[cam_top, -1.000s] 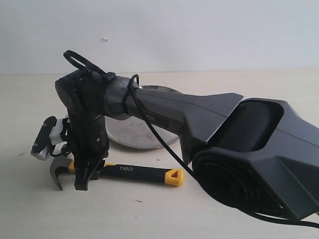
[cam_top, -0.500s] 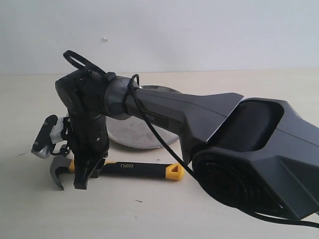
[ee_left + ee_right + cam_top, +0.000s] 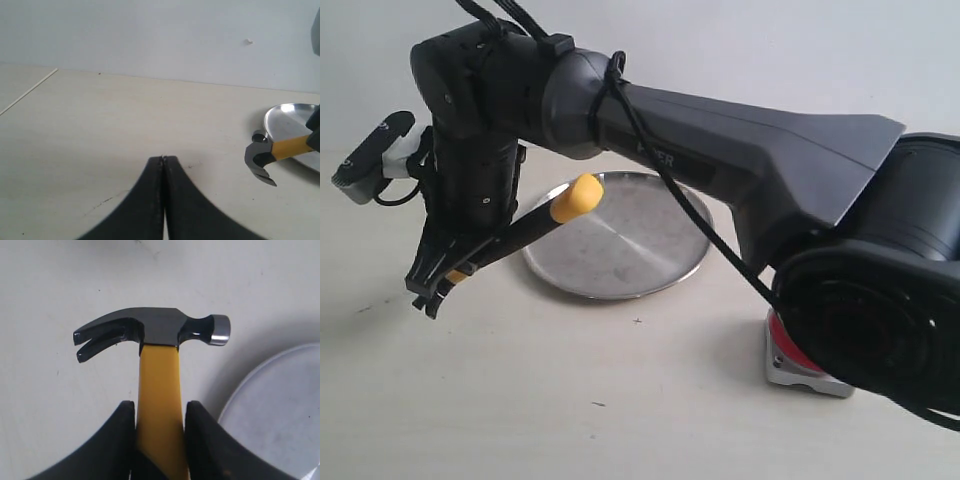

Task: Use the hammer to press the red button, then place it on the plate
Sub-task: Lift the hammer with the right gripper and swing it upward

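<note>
Right gripper (image 3: 160,410) is clamped on the hammer (image 3: 155,327). Its jaws squeeze the yellow part of the handle just below the dark head, with the claw sticking out one side and the round striking face out the other. From the exterior view the hammer sits at a tilt and looks to be off the table (image 3: 570,420). The head is low and hidden behind the gripper, and the handle runs up and to the right, so the yellow end is the highest bit. In that view the end sits right over the far left part of the plate (image 3: 640,240).

The plate is flat on the table, and in the wrist views its edge is just beside the hammer head. Past the plate, way over on the right, is the red button (image 3: 782,338). It's mostly blocked by the arm's big joint, so you only get a sliver of red and a corner of the silver base. It's well apart from the hammer.

Left gripper (image 3: 162,161) has its jaws pressed together with nothing between them, and it hangs over bare table. Its view catches the hammer head and a bit of plate off to one side. The table is pale, with a plain white wall (image 3: 770,50) behind.
</note>
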Robot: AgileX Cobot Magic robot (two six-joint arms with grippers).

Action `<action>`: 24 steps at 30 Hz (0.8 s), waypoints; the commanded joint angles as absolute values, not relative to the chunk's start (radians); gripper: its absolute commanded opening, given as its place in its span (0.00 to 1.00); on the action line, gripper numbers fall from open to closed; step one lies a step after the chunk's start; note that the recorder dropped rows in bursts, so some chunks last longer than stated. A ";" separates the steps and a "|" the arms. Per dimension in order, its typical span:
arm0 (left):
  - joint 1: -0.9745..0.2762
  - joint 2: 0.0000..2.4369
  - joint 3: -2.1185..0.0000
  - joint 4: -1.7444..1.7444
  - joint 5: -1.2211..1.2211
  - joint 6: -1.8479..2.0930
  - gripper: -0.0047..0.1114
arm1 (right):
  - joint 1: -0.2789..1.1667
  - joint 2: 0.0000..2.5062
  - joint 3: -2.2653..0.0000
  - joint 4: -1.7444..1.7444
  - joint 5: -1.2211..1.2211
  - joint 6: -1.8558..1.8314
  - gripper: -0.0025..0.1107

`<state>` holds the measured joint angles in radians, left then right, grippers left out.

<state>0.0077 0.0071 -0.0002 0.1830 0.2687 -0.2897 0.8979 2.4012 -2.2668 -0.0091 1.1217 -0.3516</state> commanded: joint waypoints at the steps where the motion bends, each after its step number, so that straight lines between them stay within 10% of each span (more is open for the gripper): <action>1: 0.010 0.000 0.000 0.178 0.266 -0.290 0.04 | 0.895 2.375 -2.272 -0.011 1.070 -0.336 0.02; 24: 0.010 0.000 0.000 0.178 0.266 -0.290 0.04 | 0.895 2.325 -2.272 0.030 0.719 -0.126 0.02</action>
